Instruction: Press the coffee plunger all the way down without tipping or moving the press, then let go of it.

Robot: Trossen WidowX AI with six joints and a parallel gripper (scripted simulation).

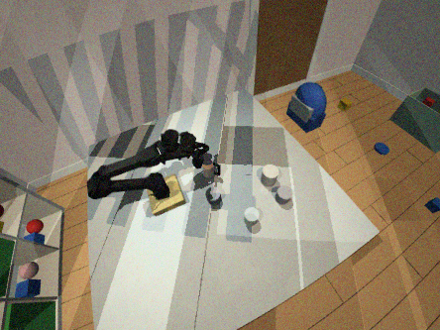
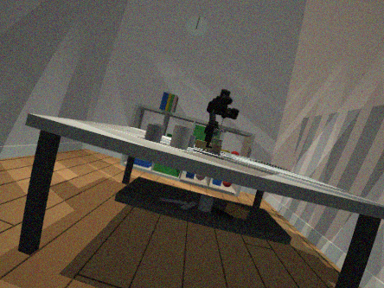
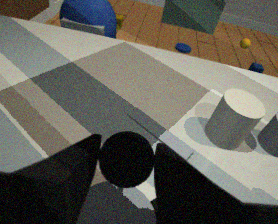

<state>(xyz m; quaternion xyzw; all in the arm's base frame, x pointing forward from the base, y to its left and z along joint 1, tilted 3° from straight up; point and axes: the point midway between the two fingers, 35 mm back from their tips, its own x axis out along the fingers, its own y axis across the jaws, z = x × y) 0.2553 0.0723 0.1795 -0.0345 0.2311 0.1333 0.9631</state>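
The coffee press point(image 1: 215, 195) stands upright on the white table point(image 1: 149, 275) point(image 2: 108, 139), just right of the arm's yellow base block point(image 1: 168, 196). Its black round plunger knob point(image 3: 126, 159) fills the gap between my two dark fingers in the wrist view. My gripper point(image 3: 128, 146) point(image 1: 213, 168) is shut on the knob from above, with the press body hidden below it. In the exterior view the arm point(image 2: 220, 106) rises from its base and holds its gripper out high above the table; the press itself is too small to make out there.
Three pale cylinders point(image 1: 270, 174) point(image 1: 284, 193) point(image 1: 252, 215) stand to the right of the press; two show in the wrist view, two point(image 2: 153, 132) point(image 2: 181, 137) in the exterior view. A toy shelf point(image 1: 25, 245), a blue object point(image 1: 308, 105) and a green box point(image 1: 421, 118) are on the floor.
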